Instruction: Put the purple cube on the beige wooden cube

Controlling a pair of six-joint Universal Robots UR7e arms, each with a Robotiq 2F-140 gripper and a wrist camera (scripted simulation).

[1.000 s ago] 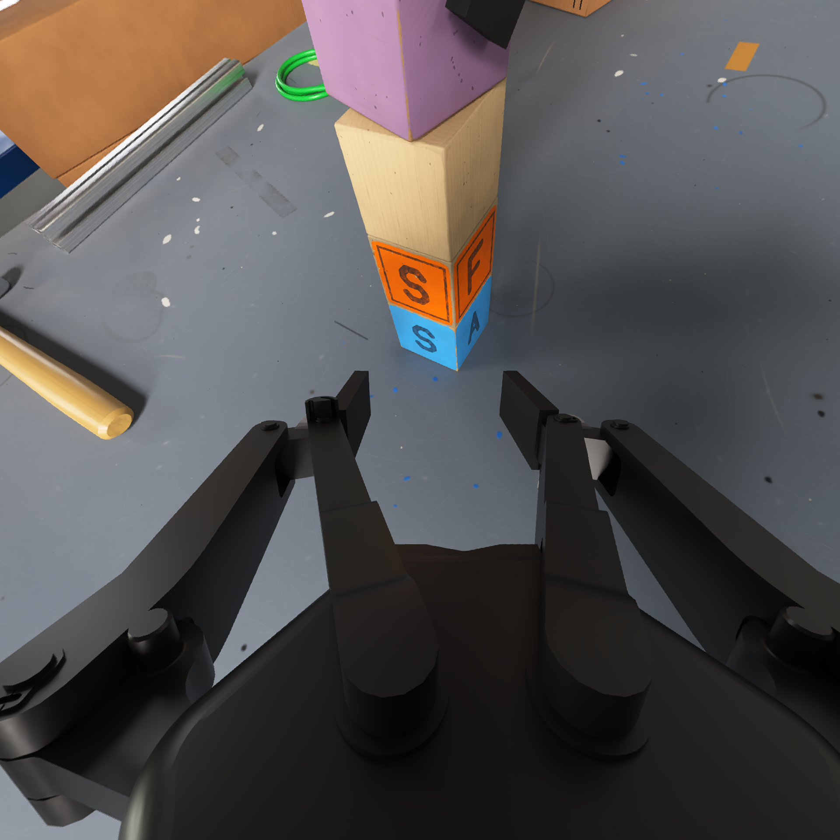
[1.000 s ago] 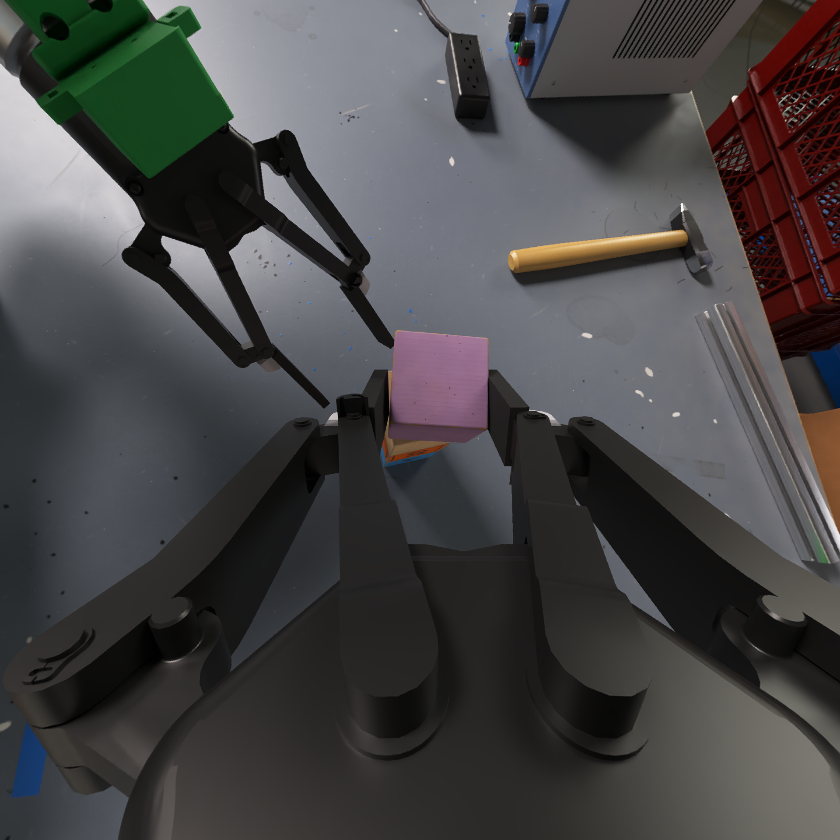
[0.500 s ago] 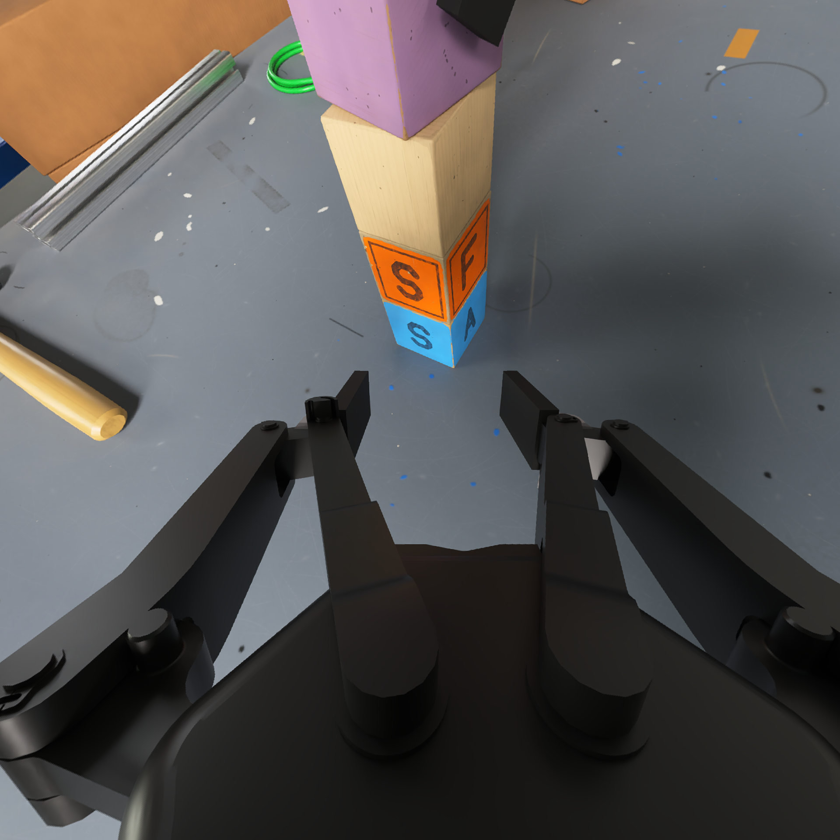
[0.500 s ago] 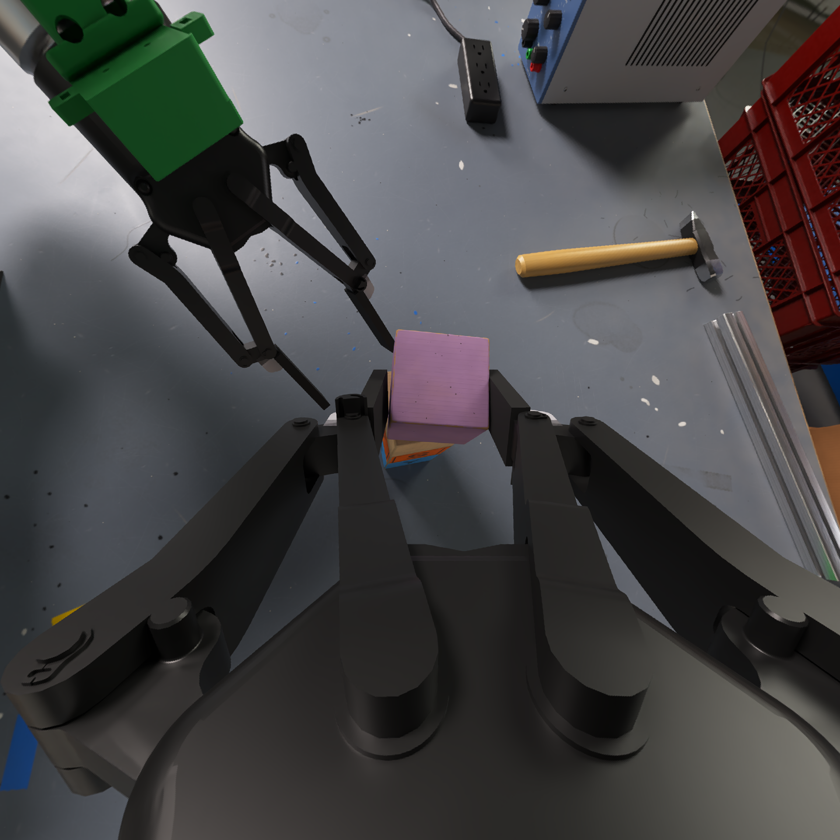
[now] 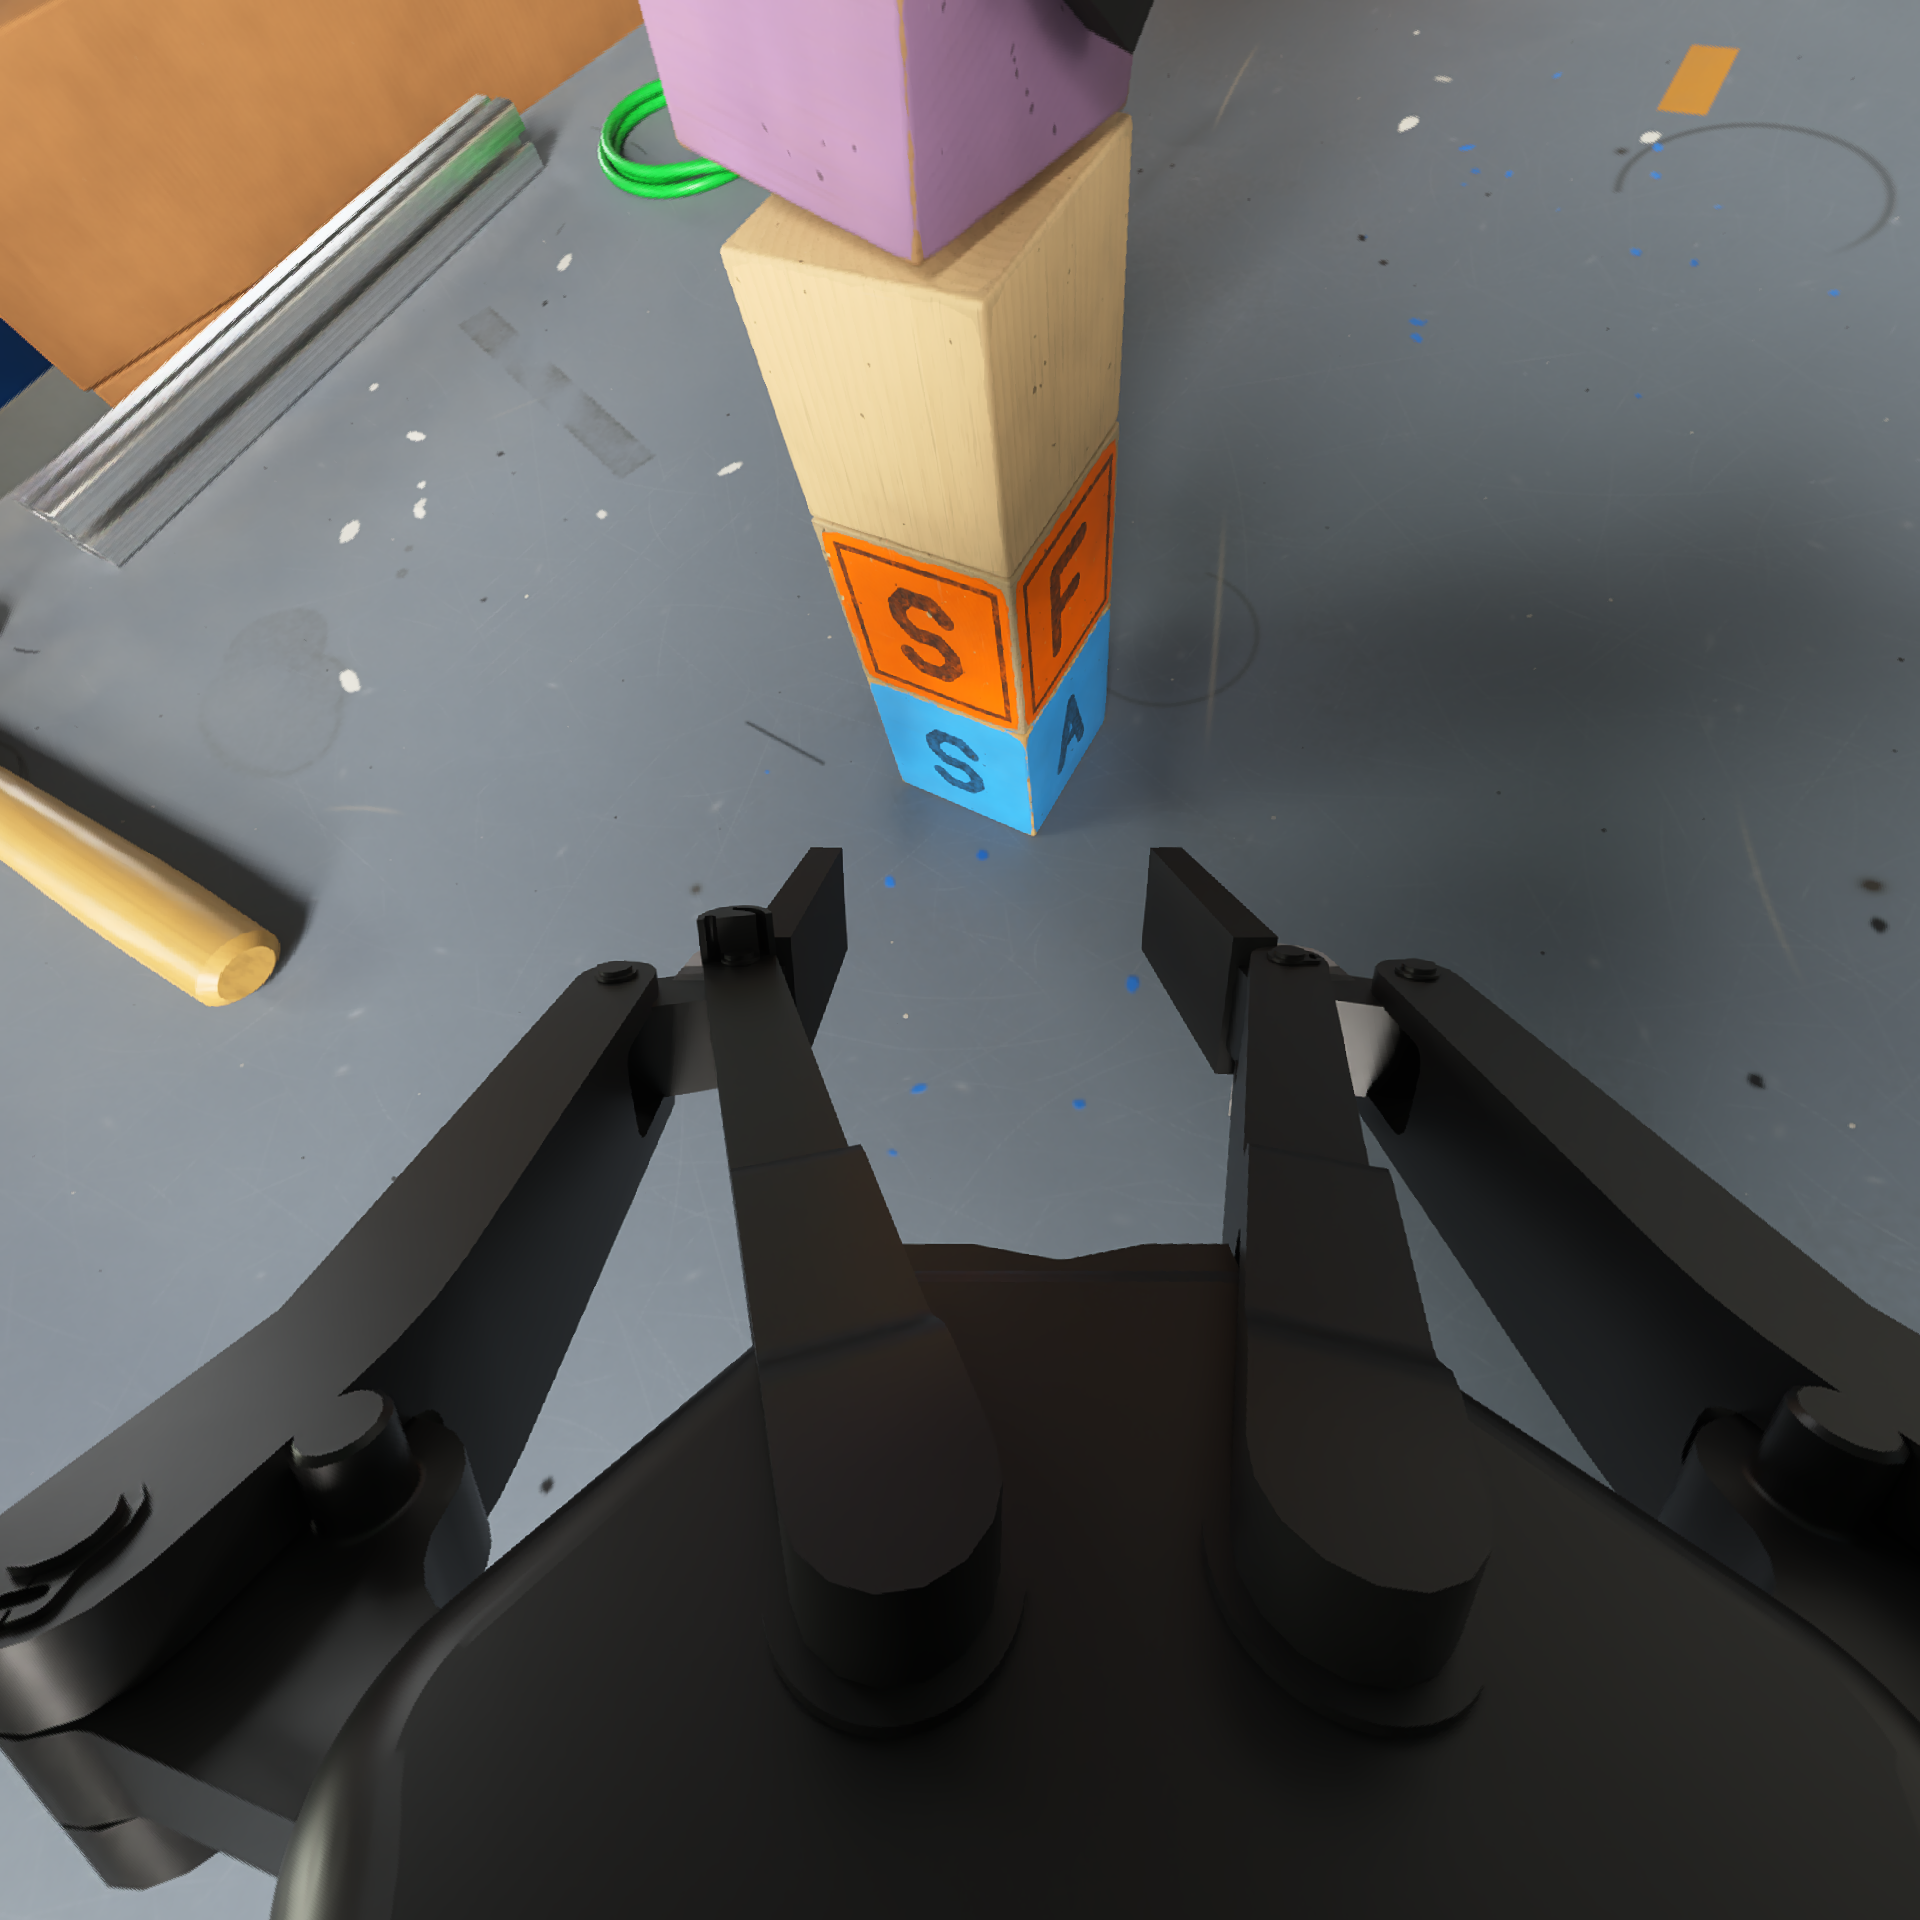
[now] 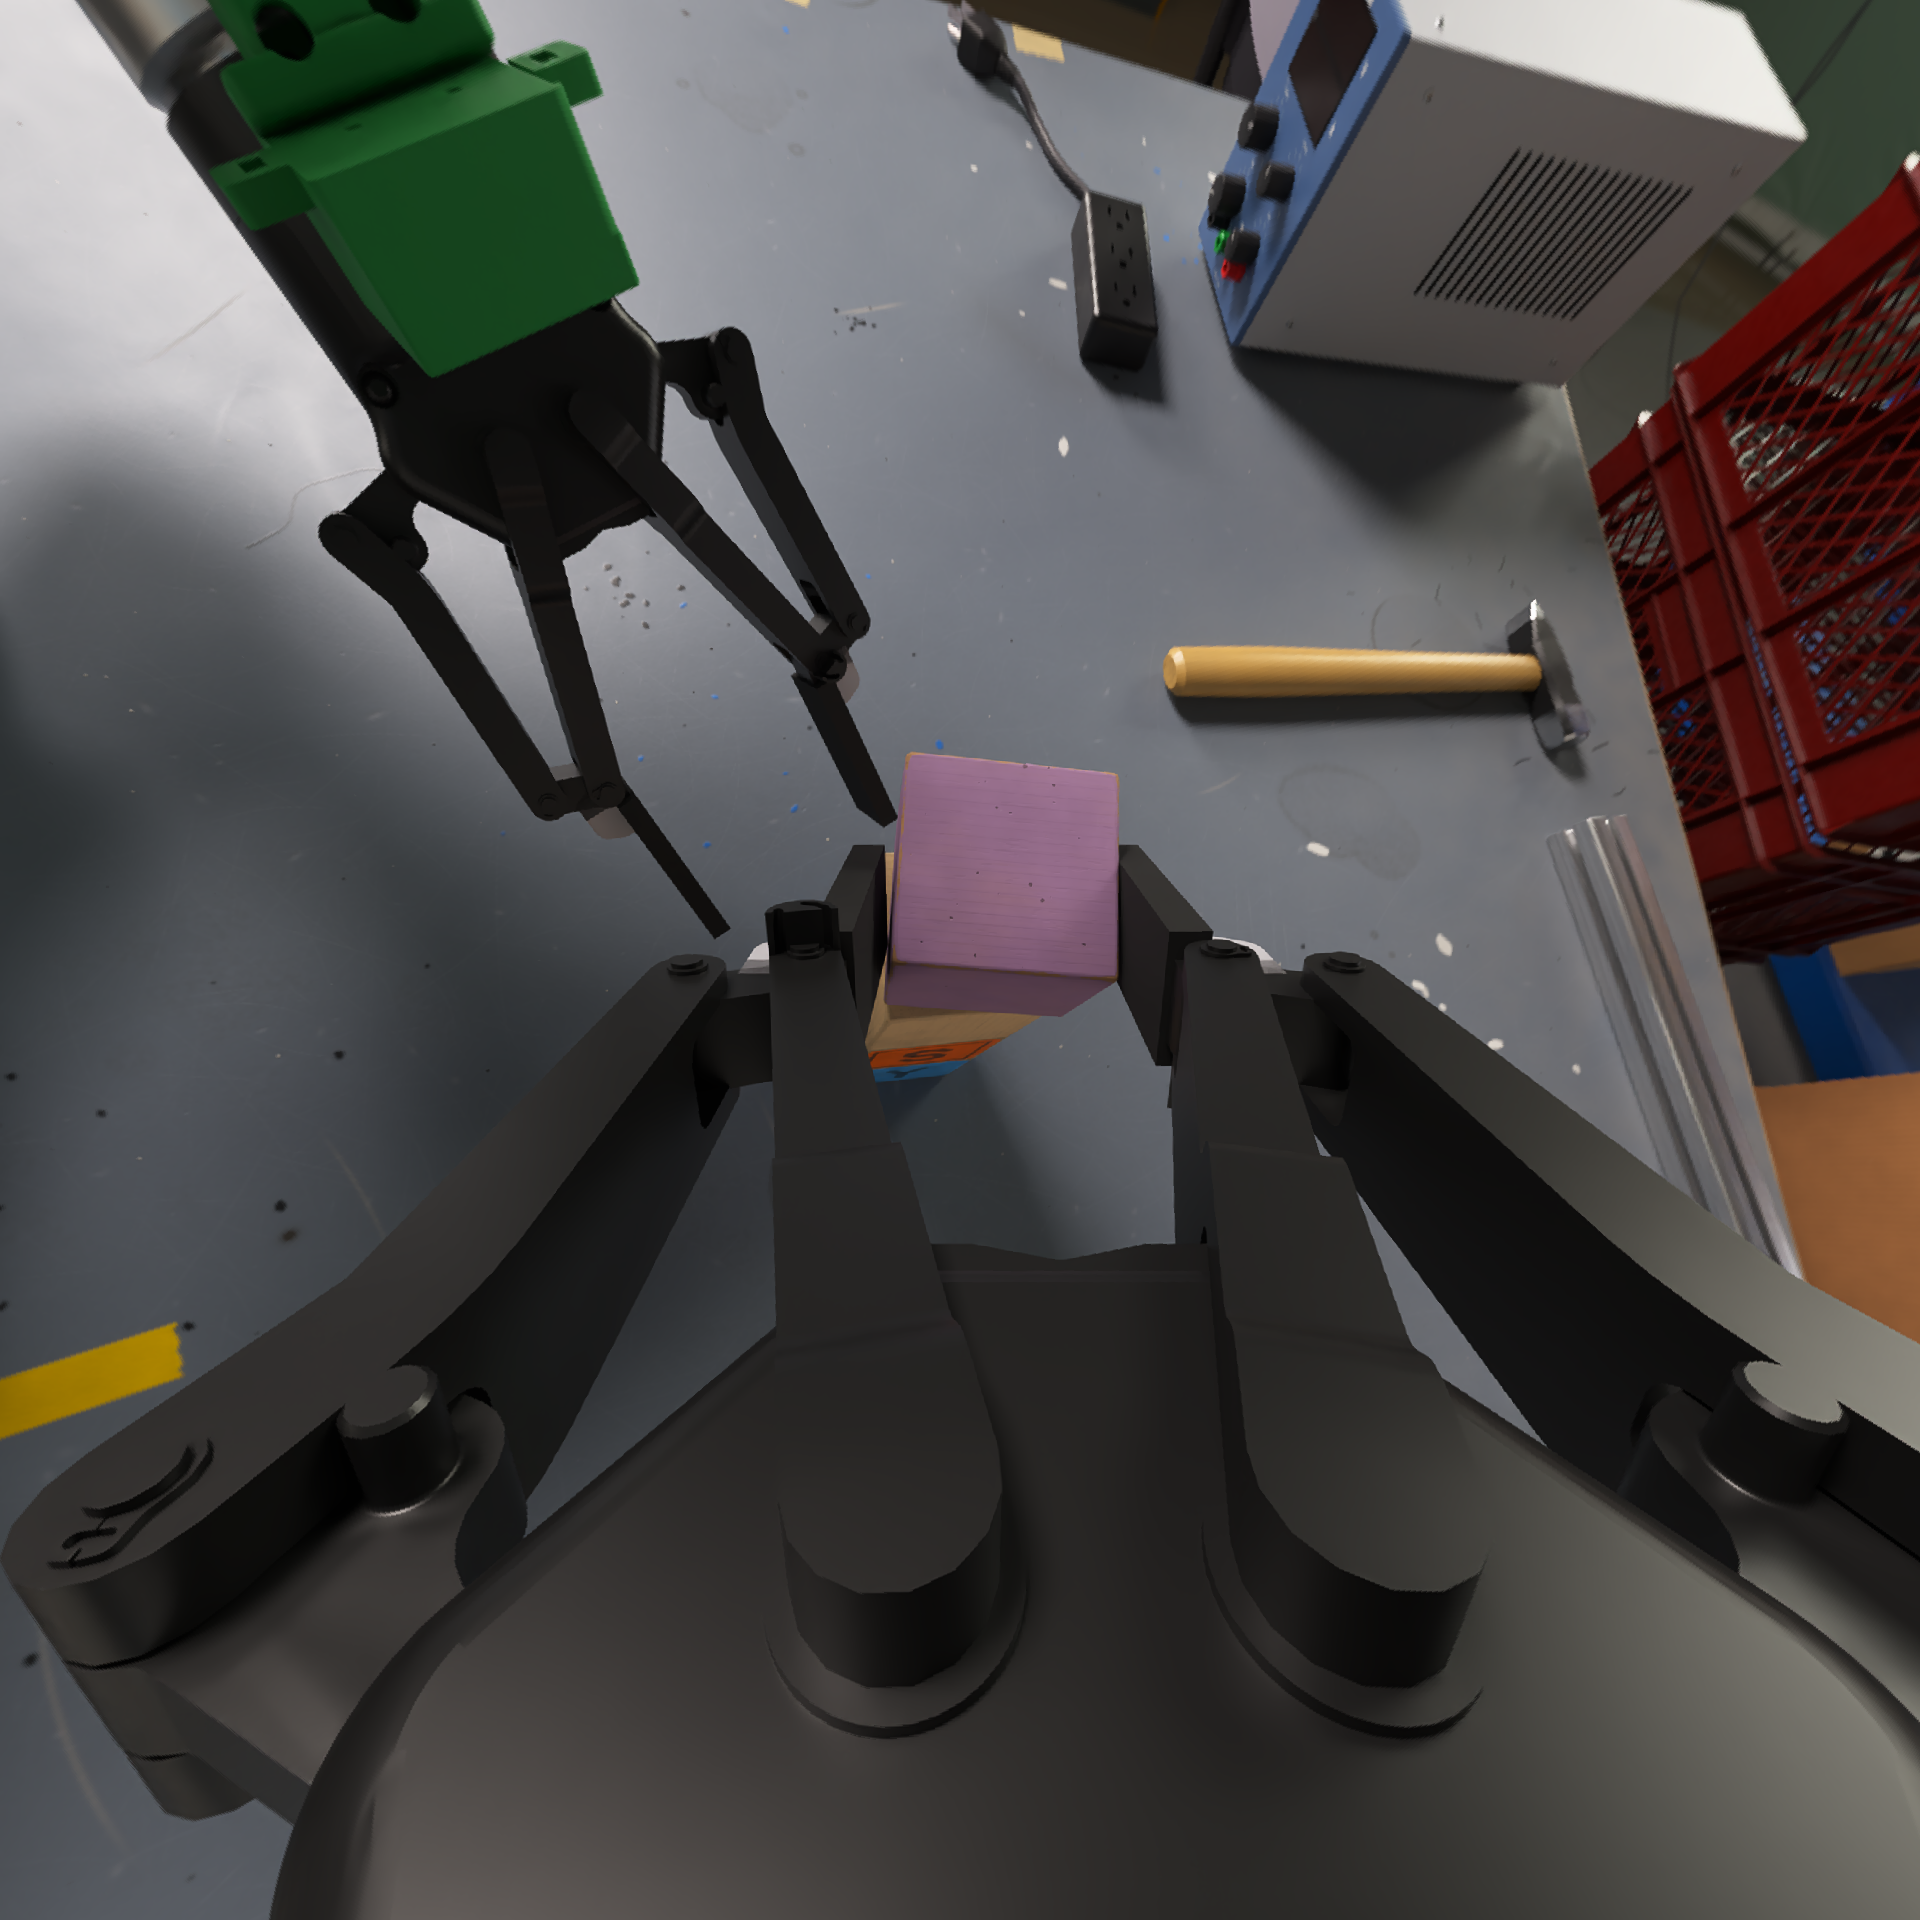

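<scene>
The purple cube point(image 6: 1006, 878) sits between the two fingers of the right tool point(image 6: 1003, 940), which pinch it from both sides. It rests on top of the beige wooden cube point(image 5: 935, 384), turned a bit so its corners do not line up with the edges below. One purple corner stops just short of the beige edge on the side facing the left tool point(image 5: 992, 935).

Under the beige cube is an orange block point(image 5: 971, 629), and under that a blue block point(image 5: 987, 758). The four make one tall, thin tower on the gray counter point(image 5: 1507, 623). The orange and blue blocks line up well with each other.

The left tool is let go and holds nothing. Its fingers are spread wide, just in front of the foot of the tower but not touching it. In the right wrist view it hangs to the left of the tower, with one fingertip close to the purple cube's far left corner.

There is bare counter to the right of the left tool and in front of the right tool's palm.

Far to the right of the right tool lies a hammer point(image 6: 1361, 670) with a wooden handle, well apart from the tower. Past it stand red crates point(image 6: 1797, 582) at the counter's edge. A metal rail point(image 6: 1662, 1029) lies near that edge too. A green wire loop point(image 5: 649, 156) lies behind the tower. A power strip point(image 6: 1117, 275) and a gray box with knobs point(image 6: 1475, 177) sit far ahead.
</scene>
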